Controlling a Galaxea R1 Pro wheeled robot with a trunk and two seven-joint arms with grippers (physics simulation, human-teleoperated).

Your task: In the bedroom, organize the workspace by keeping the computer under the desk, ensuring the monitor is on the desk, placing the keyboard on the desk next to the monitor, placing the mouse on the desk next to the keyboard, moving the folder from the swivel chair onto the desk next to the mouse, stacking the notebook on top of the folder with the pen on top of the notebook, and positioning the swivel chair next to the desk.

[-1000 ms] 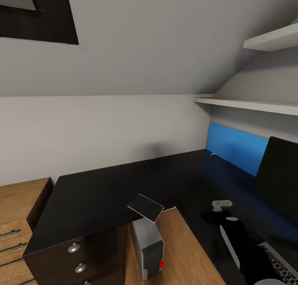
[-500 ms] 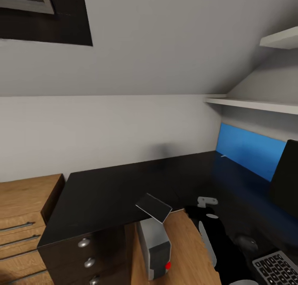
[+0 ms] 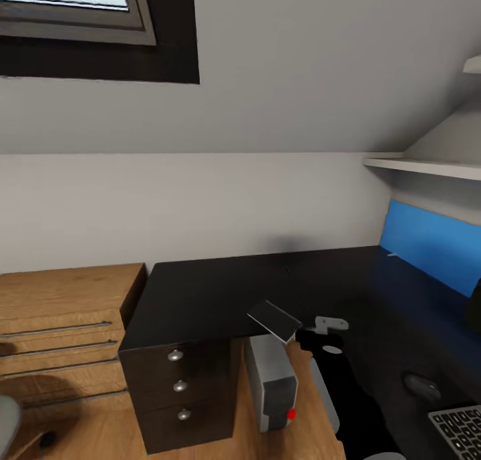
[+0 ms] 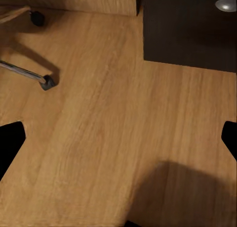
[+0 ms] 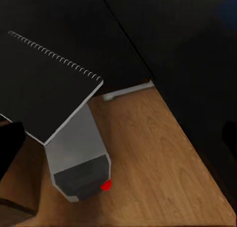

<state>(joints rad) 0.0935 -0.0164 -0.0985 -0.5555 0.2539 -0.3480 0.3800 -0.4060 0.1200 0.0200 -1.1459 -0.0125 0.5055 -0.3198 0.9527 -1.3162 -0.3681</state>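
- Right tool [image 3: 332,326] is open and empty; the spiral notebook [image 3: 274,320] at frame center, overhanging the table [image 3: 200,293] edge above the computer [image 3: 272,388].
- Risk: notebook looks pinched at one edge; turning could swing or drop it.
- Left tool [image 4: 118,138]: fingertips wide apart, empty, over wood floor [image 4: 113,128].
- Mouse [image 3: 423,385], keyboard [image 3: 461,430] lower right.

Desk [image 3: 214,293] top dark, semi-gloss w/ faint reflections, drawer knobs [image 3: 176,356] polished metal, floor [image 4: 118,138] smooth wood-grain, computer [image 3: 274,380] matt grey casing, notebook [image 5: 44,88] matt dark cover w/ wire spiral binding, side cabinet [image 3: 60,313] light wood.
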